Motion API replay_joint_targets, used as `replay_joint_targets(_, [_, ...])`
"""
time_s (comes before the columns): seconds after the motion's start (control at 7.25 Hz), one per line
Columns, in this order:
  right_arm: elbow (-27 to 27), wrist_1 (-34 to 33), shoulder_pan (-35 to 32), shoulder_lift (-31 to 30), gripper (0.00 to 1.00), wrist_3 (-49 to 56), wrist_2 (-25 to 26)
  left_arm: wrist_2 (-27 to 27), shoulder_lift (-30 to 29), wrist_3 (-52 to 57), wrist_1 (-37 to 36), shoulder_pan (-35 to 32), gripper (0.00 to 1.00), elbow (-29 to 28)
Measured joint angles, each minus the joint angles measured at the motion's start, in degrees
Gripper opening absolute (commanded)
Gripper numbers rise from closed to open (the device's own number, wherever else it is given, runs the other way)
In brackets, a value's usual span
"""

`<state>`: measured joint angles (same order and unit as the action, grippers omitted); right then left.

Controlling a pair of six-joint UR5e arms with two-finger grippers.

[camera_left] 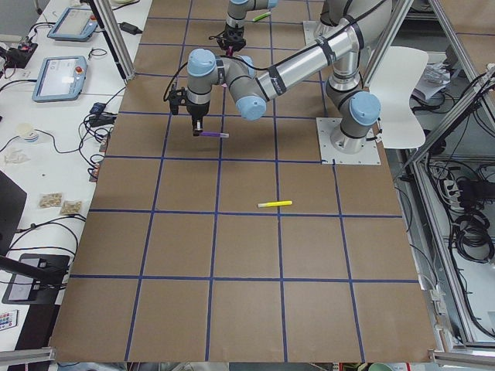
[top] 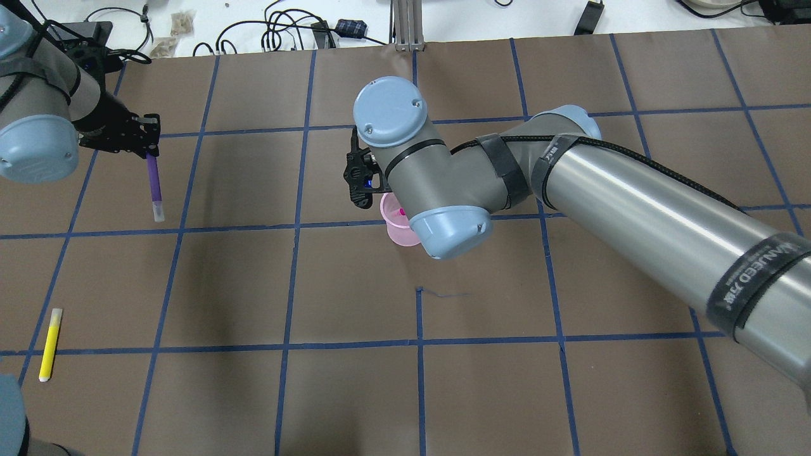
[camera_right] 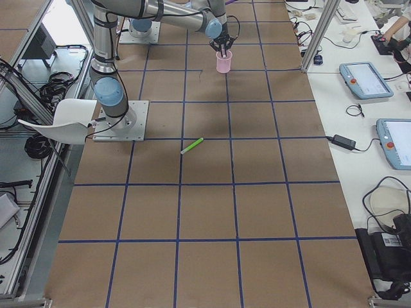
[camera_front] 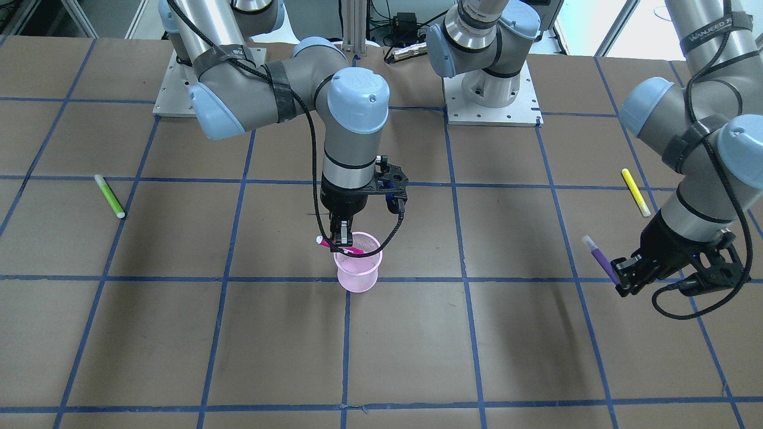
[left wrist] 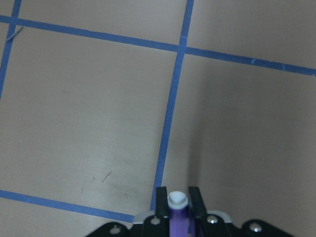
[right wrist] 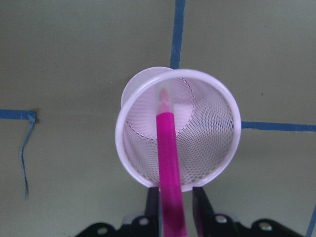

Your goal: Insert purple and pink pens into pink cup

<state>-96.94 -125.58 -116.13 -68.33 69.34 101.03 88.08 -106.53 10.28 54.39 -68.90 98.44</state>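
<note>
Yellow pen: lies flat at the far left of the overhead view, near the robot. It is not part of my job.
Left gripper: fingers are clamped on the purple pen. In the wrist view the pen's white end shows between the two fingers.
Purple pen's place: on the left side, held at a slant, well apart from the cup. It looks to be off the table, though I can't tell how high.
Pink cup: a mesh cup standing upright near the table's middle, beside a blue tape crossing.
Right gripper: directly over the cup, fingers opening around the pink pen.
Pink pen's place: tilted, with its lower end pointing through the cup's mouth. I can't tell how deep it reaches.
Green pen: lies flat on the right side of the table, outside the overhead frame. It is also not my concern.
Step in hand: I judge this to be the pink pen's insertion, just at the moment of letting go.
Next move: finish parting the right fingers so the pen drops in, then lift straight up so the mesh isn't tipped. After that, bring the left arm across and stand the purple pen steeper over the mouth.
</note>
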Motion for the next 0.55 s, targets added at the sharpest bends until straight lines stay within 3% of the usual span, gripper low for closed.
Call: replay_joint_targets(0.55, [0.8, 1.7, 1.2, -1.8, 0.63, -0.2, 0.1, -0.7, 0.1, -0.5, -1.4, -0.5, 0.00, -0.2])
